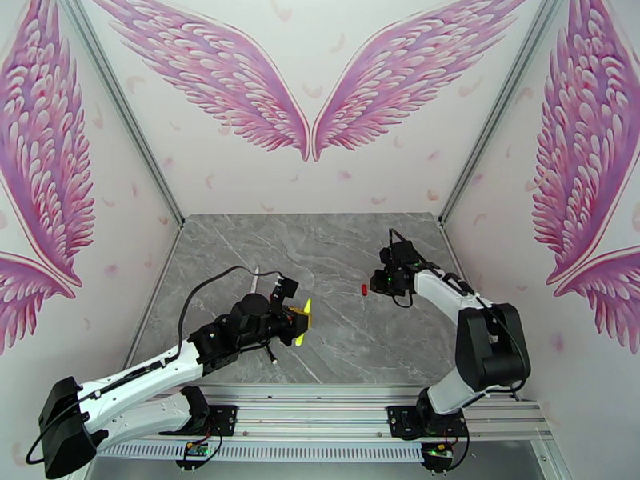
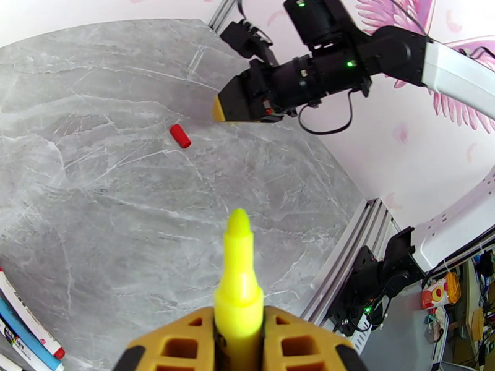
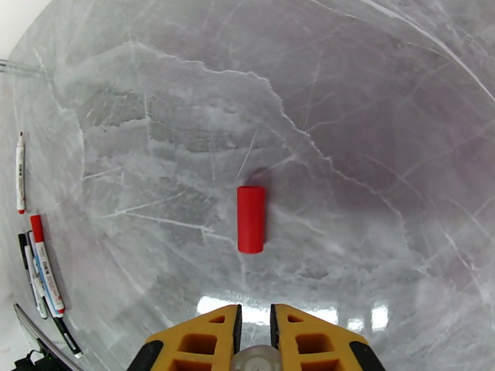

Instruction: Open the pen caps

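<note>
My left hand (image 2: 238,324) grips the yellow highlighter (image 2: 238,273), its tip bare. My right hand (image 3: 255,316) is open just short of the red cap (image 3: 250,219), which lies mid-tabletop. The pens (image 3: 44,273) at left seem mostly capped.

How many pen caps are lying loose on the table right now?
1: a red cap lying on the table, just ahead of the right pincer. Others may be hidden beneath the left arm.

The left arm (image 1: 144,370) and right arm (image 1: 448,294) have white shells, black joints and thin black cables (image 1: 210,280). The fingers (image 3: 204,341) at bottom centre are yellow-orange with square cut-outs.
</note>
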